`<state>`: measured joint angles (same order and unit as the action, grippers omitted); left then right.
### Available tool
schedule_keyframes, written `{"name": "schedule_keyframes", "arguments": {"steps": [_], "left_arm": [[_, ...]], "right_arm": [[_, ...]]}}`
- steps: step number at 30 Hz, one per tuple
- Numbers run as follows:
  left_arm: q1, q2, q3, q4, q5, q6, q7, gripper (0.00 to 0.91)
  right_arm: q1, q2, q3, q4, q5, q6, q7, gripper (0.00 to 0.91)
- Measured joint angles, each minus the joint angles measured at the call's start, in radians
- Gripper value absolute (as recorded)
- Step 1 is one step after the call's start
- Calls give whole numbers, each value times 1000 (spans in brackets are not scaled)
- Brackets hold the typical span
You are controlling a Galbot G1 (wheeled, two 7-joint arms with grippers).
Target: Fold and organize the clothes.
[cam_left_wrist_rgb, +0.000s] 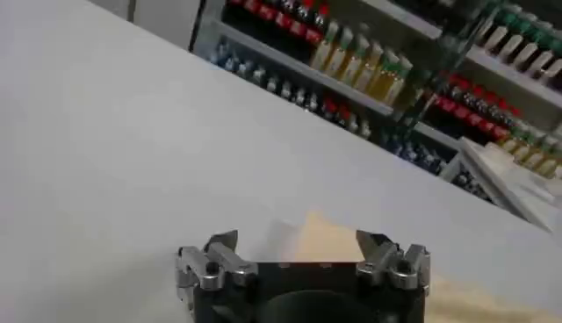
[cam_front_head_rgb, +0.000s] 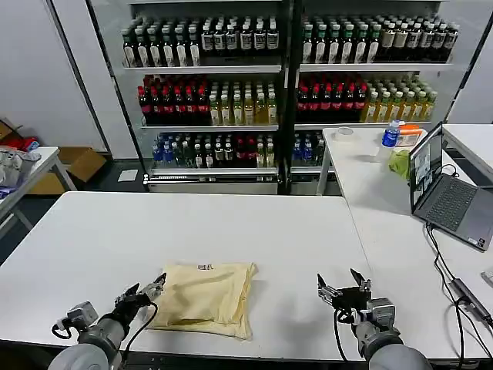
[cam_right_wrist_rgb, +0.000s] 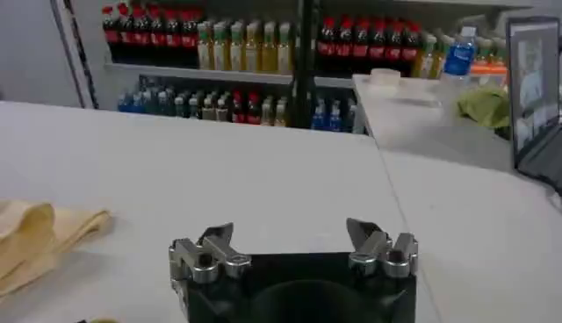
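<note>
T-shirt (cam_front_head_rgb: 206, 297): pale yellow, plain; small dark printed mark near its far edge
Table (cam_front_head_rgb: 115, 239): plain white
Left gripper (cam_front_head_rgb: 143, 292): black body, silver-grey fingers
Right gripper (cam_front_head_rgb: 343, 287): black body, silver-grey fingers
Side table (cam_front_head_rgb: 370, 173): white
Laptop (cam_front_head_rgb: 447, 193): dark grey, screen lit with mixed colours
Cloth (cam_front_head_rgb: 400, 163): bright green, beside the laptop
Bottle (cam_front_head_rgb: 391, 136): blue label, on the side table
Shelves (cam_front_head_rgb: 285, 85): rows of bottles, dark, red, yellow and green
</note>
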<state>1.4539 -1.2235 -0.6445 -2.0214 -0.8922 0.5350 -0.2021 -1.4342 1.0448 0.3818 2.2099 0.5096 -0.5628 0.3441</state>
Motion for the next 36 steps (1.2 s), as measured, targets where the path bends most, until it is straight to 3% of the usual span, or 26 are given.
{"name": "schedule_keyframes", "arguments": {"steps": [20,21,22,24,25,28,36], "left_arm": [[-25,-59,41,38,-60,-4,20,907],[-27,-61,41,39,-68,-5,22,746],[-28,-63,41,39,-76,-7,23,655],[-33,-67,42,43,-91,-12,24,252],[-36,-69,42,45,-97,-14,25,191],[-41,-73,42,52,-114,-22,27,60],[-51,-85,34,70,-161,-36,35,20]], "right_arm": [[-18,-11,21,17,0,-3,0,907],[-19,-12,22,17,0,-3,0,907],[-19,-12,22,17,0,-3,0,907],[-21,-12,22,19,0,-3,0,907],[-21,-12,22,19,0,-3,0,907],[-21,-11,20,20,0,-3,1,907],[-21,-14,19,22,0,-4,2,907]]}}
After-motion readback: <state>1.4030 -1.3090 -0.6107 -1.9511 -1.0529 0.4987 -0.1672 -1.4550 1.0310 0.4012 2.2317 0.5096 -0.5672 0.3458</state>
